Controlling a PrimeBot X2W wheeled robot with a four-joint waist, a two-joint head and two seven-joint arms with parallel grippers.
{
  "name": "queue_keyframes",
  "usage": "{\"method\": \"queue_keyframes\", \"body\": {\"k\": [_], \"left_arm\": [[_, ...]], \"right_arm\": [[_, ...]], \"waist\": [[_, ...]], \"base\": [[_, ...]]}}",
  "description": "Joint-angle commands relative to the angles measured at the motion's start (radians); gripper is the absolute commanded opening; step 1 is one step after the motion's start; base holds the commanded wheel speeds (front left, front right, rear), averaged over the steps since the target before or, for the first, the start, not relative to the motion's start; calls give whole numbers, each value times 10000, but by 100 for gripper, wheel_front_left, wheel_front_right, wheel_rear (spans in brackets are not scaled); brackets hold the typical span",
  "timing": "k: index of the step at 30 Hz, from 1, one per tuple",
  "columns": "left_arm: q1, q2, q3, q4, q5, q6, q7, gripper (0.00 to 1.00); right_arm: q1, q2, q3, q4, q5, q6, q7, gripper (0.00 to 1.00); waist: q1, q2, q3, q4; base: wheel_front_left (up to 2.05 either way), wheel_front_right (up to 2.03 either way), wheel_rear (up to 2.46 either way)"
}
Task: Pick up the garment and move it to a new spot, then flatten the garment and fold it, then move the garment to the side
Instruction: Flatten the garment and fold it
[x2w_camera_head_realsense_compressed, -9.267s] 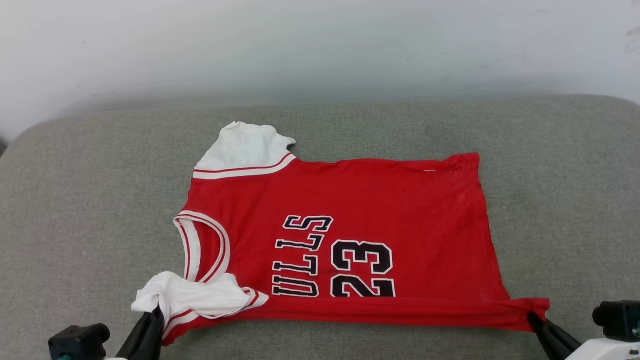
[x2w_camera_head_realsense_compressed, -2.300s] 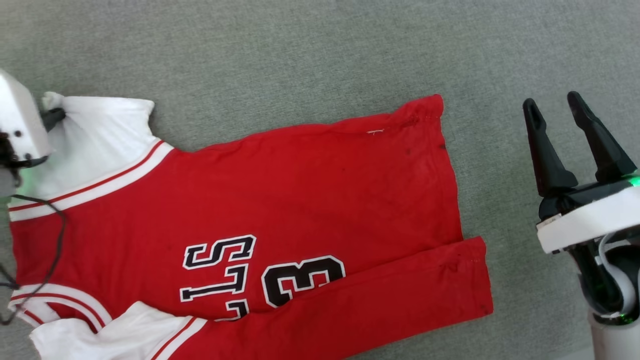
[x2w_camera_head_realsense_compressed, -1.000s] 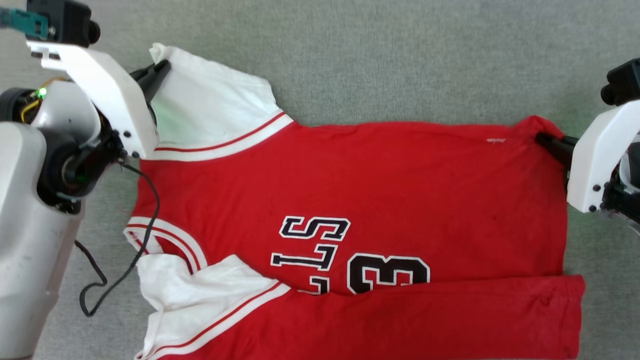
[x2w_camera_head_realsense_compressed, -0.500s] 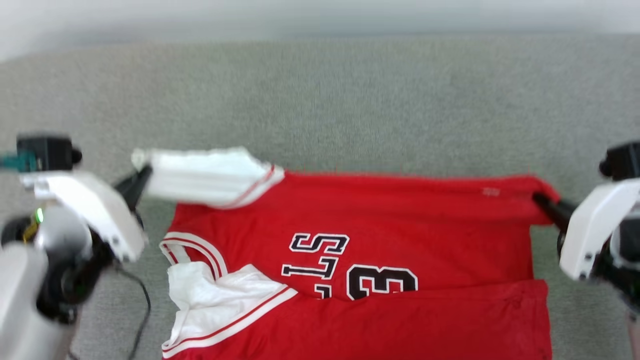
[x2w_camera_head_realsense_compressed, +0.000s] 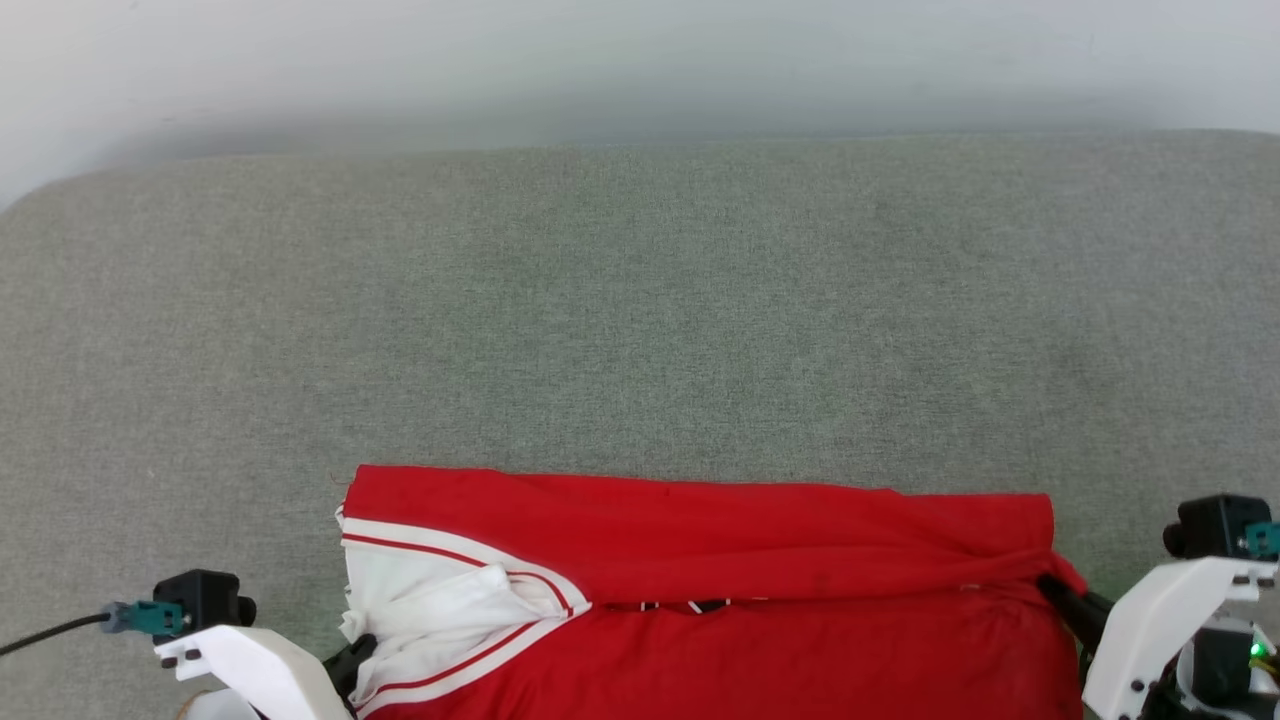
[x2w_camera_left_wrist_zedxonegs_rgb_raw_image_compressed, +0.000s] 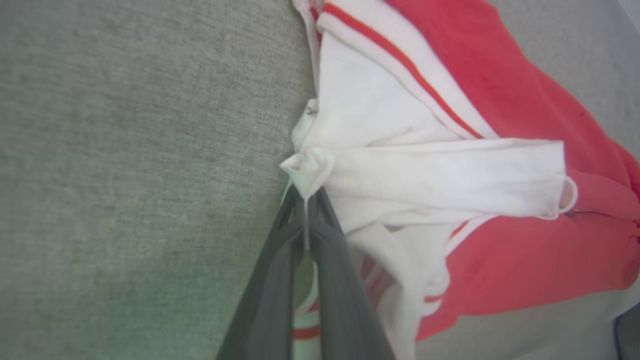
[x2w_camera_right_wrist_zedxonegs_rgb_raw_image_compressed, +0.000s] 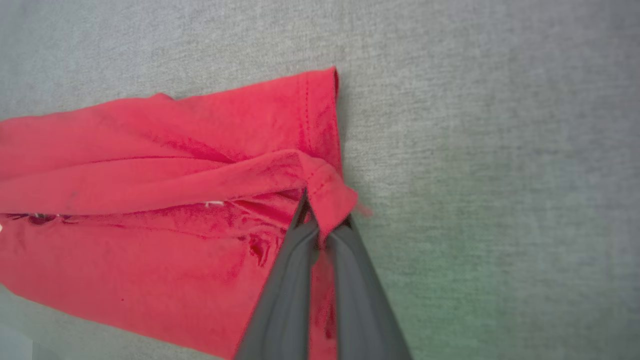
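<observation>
The garment (x2w_camera_head_realsense_compressed: 700, 560), a red jersey with white sleeves and striped trim, lies folded lengthwise near the front edge of the grey cushion; its far half is drawn over the chest, hiding most of the black lettering. My left gripper (x2w_camera_left_wrist_zedxonegs_rgb_raw_image_compressed: 305, 200) is shut on the tip of a white sleeve (x2w_camera_left_wrist_zedxonegs_rgb_raw_image_compressed: 435, 172) at the jersey's left end, low in the head view (x2w_camera_head_realsense_compressed: 352, 660). My right gripper (x2w_camera_right_wrist_zedxonegs_rgb_raw_image_compressed: 320, 222) is shut on the red hem corner (x2w_camera_right_wrist_zedxonegs_rgb_raw_image_compressed: 327, 192) at the right end (x2w_camera_head_realsense_compressed: 1062, 592).
The grey fabric cushion (x2w_camera_head_realsense_compressed: 640, 300) stretches wide and bare beyond the jersey, ending at a pale wall (x2w_camera_head_realsense_compressed: 640, 60) at the back. A black cable (x2w_camera_head_realsense_compressed: 50, 632) runs off the left wrist camera at the lower left.
Both grippers have pulled the jersey's far edge toward me over its chest, covering the letters and number. The head camera has tilted up, so the jersey sits lower in view.
</observation>
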Motion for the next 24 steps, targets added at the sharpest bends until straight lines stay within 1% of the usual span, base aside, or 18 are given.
{"method": "queue_keyframes", "body": {"k": [1, 2, 4, 7, 9, 12, 17, 20, 24], "left_arm": [[109, -166, -98, 199, 19, -88, -107, 89], [152, -283, -177, 339, 46, -124, -196, 100], [161, -489, -219, 564, 108, -225, -474, 100], [-45, -544, -217, 696, 469, -320, -1063, 100], [-216, -588, -106, 643, 899, -165, -1666, 100], [-333, -765, -69, 444, 1368, 91, -2395, 100], [-591, -966, -91, -91, 2147, 223, -3596, 100], [-798, -1073, -148, -296, 2704, 145, -4469, 100], [-1105, -1273, -202, -394, 3384, 40, -5668, 100]], "right_arm": [[224, 42, -43, 85, 59, -4, -290, 100], [316, 47, -24, 144, 58, -4, -396, 100], [514, 116, -4, 144, 140, -4, -614, 100], [806, -9, -135, -59, 126, -4, -813, 100], [954, -23, -303, -330, 119, -4, -885, 100], [1170, 10, -623, -854, 73, -4, -710, 100], [1227, -6, -1216, -1676, -126, -4, 44, 100], [1135, -36, -1520, -1977, -178, -4, 710, 100], [958, -46, -1742, -2241, -246, -4, 1915, 100]], "waist": [[2, -1, -30, -13], [2, -1, -62, -26], [2, -1, -165, -55], [2, -1, -364, -46], [2, -1, -507, -77], [2, -1, -735, -150], [2, -1, -1067, -233], [2, -1, -1173, -191], [2, -1, -1144, 7]], "base": [[0, 0, 0], [0, 0, 0], [0, 0, 0], [0, 0, 0], [0, 0, 0], [0, 0, 0], [0, 0, 0], [0, 0, 0], [0, 0, 0]]}}
